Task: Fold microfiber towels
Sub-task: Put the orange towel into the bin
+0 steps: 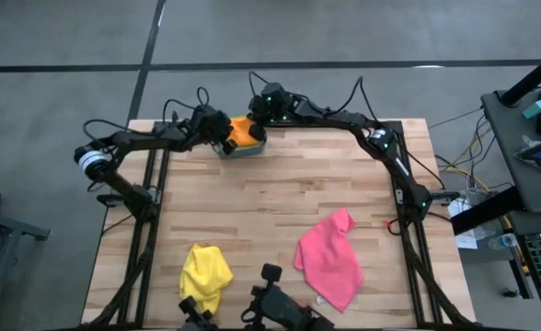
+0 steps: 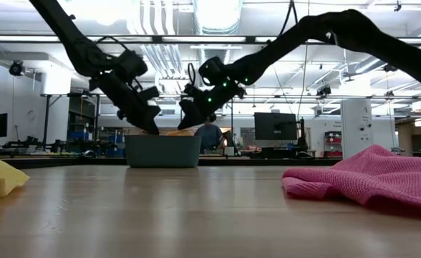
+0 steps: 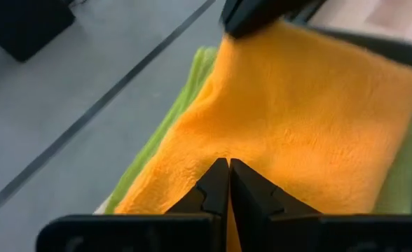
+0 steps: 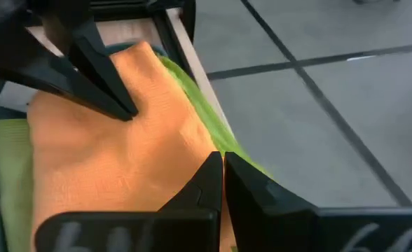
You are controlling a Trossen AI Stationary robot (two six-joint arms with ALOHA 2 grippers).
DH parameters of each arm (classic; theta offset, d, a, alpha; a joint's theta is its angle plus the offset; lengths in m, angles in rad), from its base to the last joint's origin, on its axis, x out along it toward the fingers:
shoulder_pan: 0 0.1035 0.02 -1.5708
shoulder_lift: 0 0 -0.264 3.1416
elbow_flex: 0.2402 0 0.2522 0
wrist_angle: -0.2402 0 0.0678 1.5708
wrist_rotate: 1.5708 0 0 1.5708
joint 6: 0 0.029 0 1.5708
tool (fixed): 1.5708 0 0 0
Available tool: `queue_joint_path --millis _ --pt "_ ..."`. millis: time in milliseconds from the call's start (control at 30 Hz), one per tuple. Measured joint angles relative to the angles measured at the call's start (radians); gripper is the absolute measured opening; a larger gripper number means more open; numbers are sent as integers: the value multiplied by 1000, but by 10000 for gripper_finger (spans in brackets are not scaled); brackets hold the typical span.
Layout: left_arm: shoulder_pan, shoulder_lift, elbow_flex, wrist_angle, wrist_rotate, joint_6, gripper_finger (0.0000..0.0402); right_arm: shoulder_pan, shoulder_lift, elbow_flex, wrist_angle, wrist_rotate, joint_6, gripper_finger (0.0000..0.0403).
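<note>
A: Where are your grippers?

B: Your left gripper (image 3: 228, 183) and right gripper (image 4: 222, 175) both sit clenched on the orange towel (image 1: 244, 130), pinching opposite edges.

A: And the towel?

B: In the teal bin (image 2: 163, 151), on a lime green towel (image 4: 206, 112) (yellow towel (image 1: 206, 271) and pink towel (image 1: 330, 257) lie well apart).

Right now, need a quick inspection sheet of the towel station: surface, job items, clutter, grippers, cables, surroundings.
Surface: wooden table, bare in the middle.
Job's things: orange towel on top of a lime green towel in the teal bin at the far edge; yellow towel and pink towel crumpled at the near edge.
Clutter: nothing seen.
Grippers: left gripper and right gripper both shut on the orange towel's edges.
Cables: black cables loop off the arms behind the table.
Surroundings: grey floor, lab benches, monitors, a person behind the bin.
</note>
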Motion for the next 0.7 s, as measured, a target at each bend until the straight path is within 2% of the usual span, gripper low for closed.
queue_joint_path --millis 267,500,700 --pt "-1 19 -8 -49 1 -51 1 0 12 -16 -85 3 -47 8" --pt "-1 17 -4 -95 1 -56 1 0 21 -16 -90 4 -54 8" --pt "-1 -73 0 -112 0 -55 1 0 -15 -16 -111 6 -54 8"
